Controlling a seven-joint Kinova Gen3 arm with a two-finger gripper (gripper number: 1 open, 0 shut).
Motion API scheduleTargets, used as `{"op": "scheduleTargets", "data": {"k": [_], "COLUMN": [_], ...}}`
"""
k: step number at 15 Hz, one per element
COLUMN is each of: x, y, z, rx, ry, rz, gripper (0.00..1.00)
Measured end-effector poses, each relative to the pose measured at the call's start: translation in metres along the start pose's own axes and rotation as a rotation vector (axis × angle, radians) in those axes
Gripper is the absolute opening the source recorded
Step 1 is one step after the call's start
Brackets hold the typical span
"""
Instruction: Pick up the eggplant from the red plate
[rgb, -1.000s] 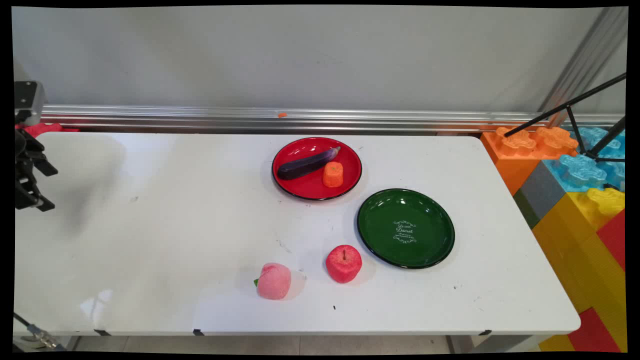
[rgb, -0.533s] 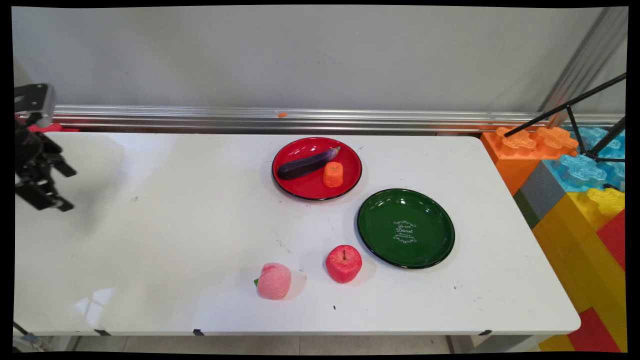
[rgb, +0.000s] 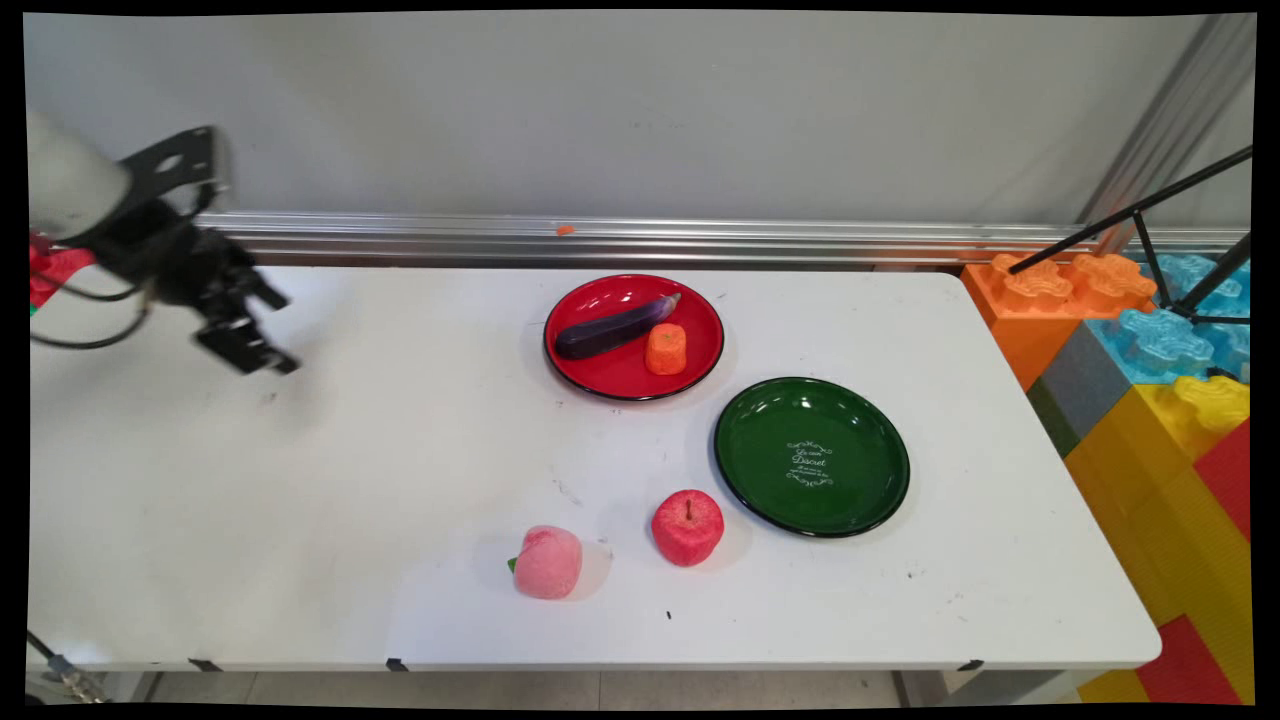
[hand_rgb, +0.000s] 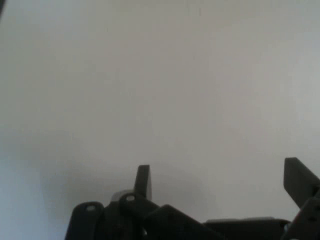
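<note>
Gripper (rgb: 262, 332) above table's (rgb: 330, 470) far left part, fingers (hand_rgb: 142, 181) spread wide apart, holding nothing; hand view shows only bare tabletop between them. Nearest things well apart from it. Red plate (rgb: 700, 305) toward back, carrying eggplant (rgb: 612, 327) and orange carrot piece (rgb: 666, 349), touching. Green plate (rgb: 860, 500) just right of it, nothing on it. Apple (rgb: 688, 527) and peach (rgb: 548, 562) loose on table near front edge, untouched.
</note>
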Motion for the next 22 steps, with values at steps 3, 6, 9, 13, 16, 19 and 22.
{"op": "scheduleTargets", "data": {"k": [3,6,9,13,16,19,22], "x": [0.049,0.103,0.150,0.200,0.219,0.227,0.234], "y": [0.000,-0.002,-0.006,-0.011,-0.014,-0.018,-0.022], "z": [0.023,0.051,0.078,0.112,0.139,0.159,0.182], "rx": [0.002,-0.007,-0.016,-0.027,-0.040,-0.048,-0.054], "ry": [0.061,0.114,0.152,0.182,0.180,0.175,0.168], "rz": [-0.010,-0.022,-0.051,-0.102,-0.125,-0.123,-0.113], "gripper": [1.00,1.00,1.00,1.00,1.00,1.00,1.00]}}
